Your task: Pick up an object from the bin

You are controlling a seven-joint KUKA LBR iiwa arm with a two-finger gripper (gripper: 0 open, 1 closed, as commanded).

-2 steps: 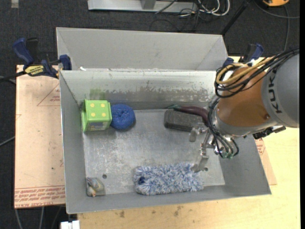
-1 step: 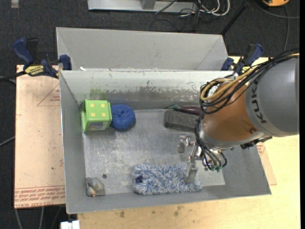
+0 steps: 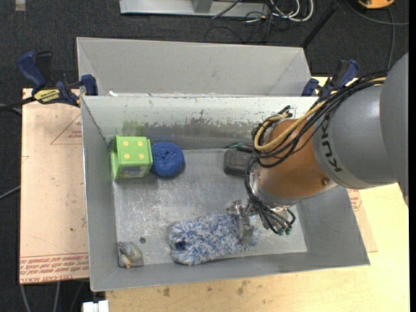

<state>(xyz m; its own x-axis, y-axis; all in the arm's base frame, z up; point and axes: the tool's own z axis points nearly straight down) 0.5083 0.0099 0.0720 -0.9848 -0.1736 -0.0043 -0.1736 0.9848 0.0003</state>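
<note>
One end effector (image 3: 246, 225) at right end of blue-white fuzzy cloth (image 3: 201, 240), apart or clamped, cannot tell

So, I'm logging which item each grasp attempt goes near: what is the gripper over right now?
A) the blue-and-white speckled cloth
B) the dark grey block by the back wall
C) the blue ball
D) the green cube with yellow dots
A: the gripper is over the right end of the blue-and-white speckled cloth, which lies along the bin's near side, apart from the green cube, blue ball and dark grey block.
</note>
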